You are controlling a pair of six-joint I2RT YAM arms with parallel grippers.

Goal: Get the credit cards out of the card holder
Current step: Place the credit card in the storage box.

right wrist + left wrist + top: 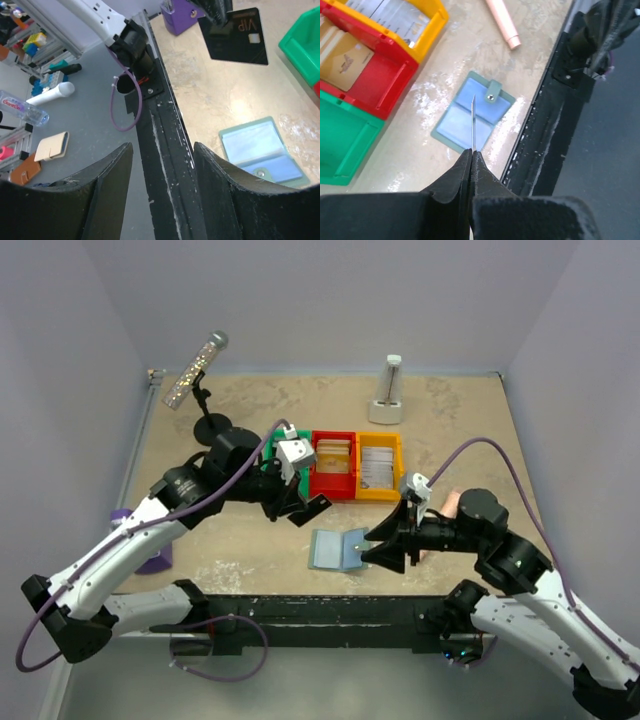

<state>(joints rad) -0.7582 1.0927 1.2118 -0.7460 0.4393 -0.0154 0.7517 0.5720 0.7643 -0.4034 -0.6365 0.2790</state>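
Nearest the counter edge, the card holder is laid open, pockets up, so that cards can be drawn out. Just beside it the right tool is held released (presumably ready to pin the wallet). Further off, a dark credit card, lettered "VIP", is clamped in the left tool, raised above the counter. Beyond, other cards are seen in the red bin and yellow bin.
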